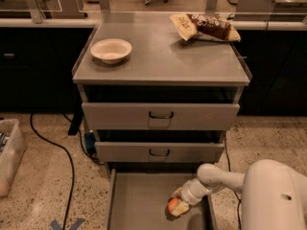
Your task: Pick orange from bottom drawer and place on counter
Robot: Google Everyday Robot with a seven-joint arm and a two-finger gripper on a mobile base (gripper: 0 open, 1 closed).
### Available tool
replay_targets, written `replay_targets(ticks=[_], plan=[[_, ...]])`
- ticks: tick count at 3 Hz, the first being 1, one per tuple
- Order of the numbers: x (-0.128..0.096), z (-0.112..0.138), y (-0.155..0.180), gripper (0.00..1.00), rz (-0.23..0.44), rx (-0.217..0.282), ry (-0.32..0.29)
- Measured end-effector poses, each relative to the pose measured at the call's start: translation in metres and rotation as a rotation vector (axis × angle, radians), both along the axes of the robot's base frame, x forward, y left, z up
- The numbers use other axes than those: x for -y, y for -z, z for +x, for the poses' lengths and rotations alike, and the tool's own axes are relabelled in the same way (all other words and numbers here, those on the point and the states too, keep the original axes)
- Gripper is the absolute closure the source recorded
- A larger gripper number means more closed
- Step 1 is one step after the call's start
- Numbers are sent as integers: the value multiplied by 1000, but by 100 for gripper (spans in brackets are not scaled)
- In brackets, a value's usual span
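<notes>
While the orange (172, 205) was in the drawer (139, 200), toward its right side, the gripper (178, 204) sat right against it; whether it had clamped on could not be told. Grasping or lifting looked to be the step in hand. The next move called for a sure hold on the way to the counter (158, 61).

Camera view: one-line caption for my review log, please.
Gripper right against the orange in the open bottom drawer; white bowl and snack bag sit on the counter above.

Gripper (178, 202) in bottom drawer (139, 200) ptly hides orange (171, 206); drawer front cut off.
</notes>
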State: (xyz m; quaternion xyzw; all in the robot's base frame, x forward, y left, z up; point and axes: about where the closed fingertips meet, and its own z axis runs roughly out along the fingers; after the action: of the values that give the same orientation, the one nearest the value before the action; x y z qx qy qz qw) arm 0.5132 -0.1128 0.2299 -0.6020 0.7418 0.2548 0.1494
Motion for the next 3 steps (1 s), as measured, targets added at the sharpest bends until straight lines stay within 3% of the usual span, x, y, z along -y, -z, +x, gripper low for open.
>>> replay_targets(ticks=[2,3], plan=[[-16,-18,-156,100,68,127,-111],[-18,-20,-158,100,70,127,-117]])
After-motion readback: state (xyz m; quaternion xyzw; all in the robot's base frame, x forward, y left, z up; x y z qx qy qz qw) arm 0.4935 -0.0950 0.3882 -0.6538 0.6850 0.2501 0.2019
